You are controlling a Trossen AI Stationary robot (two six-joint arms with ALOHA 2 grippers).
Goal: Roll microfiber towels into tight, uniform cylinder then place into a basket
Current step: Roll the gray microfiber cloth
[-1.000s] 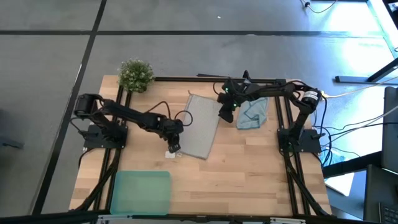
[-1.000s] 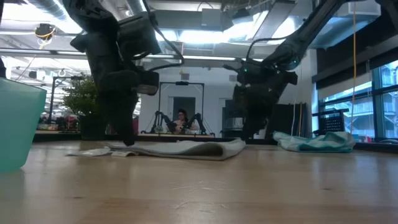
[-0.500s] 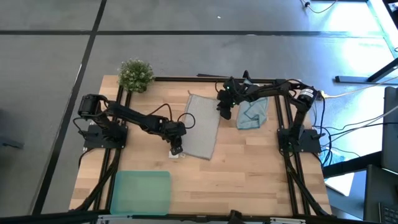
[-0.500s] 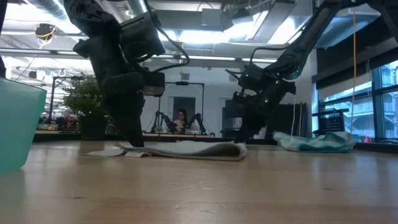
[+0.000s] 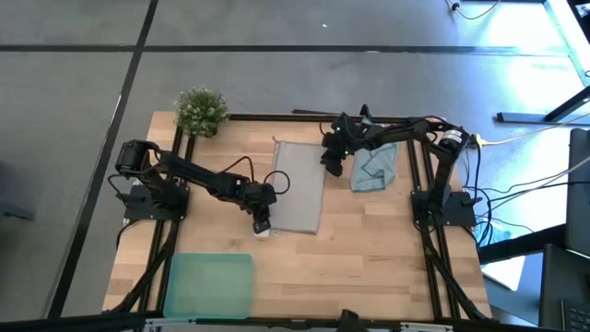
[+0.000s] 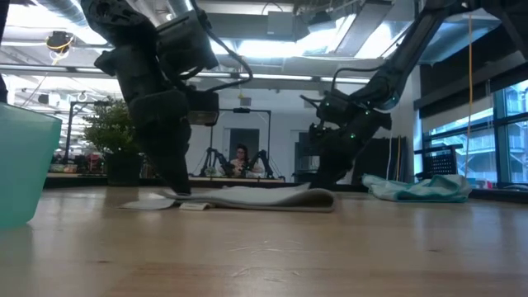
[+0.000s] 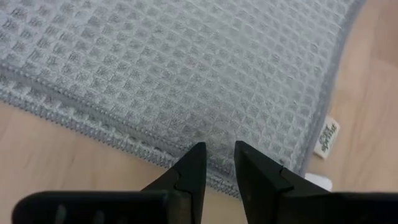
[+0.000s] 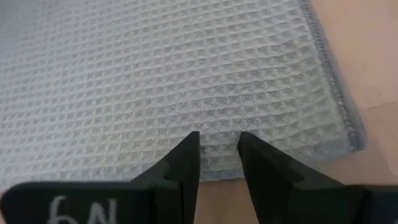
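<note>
The pale grey microfiber towel (image 5: pixel 298 187) lies spread flat on the wooden table, its long sides running near to far. A small white tag (image 7: pixel 324 136) sits at its near left corner. My left gripper (image 5: pixel 261 224) is part open at the towel's left edge by that corner. My right gripper (image 5: pixel 331 164) is part open at its right edge close to the far right corner. The light blue towel (image 5: pixel 373 167) lies crumpled at the far right. The mint-green basket (image 5: pixel 209 284) stands at the near left. My left gripper rests its two parted fingers on the grey towel's left long hem (image 7: pixel 219 165), a little way from the tagged corner. The fingers slant down from the table's left. The towel lies flat on the table. My right gripper rests its two parted fingers on the towel's right long edge (image 8: pixel 219 163), a short way from the far right corner (image 8: pixel 353 140). The fingers slant down from the table's right. The cloth lies flat, slightly puckered at the fingers.
A small potted plant (image 5: pixel 201 111) stands at the far left corner. A black frame (image 5: pixel 417 175) runs along the table's sides beside both arm bases. Bare wood lies between the grey towel and the near edge, right of the basket.
My right gripper has sunk and drawn a little toward the table's far edge. The grey towel, skewed a second ago, has turned on the table: its near end has slid toward the right edge, and its long sides now run straighter.
</note>
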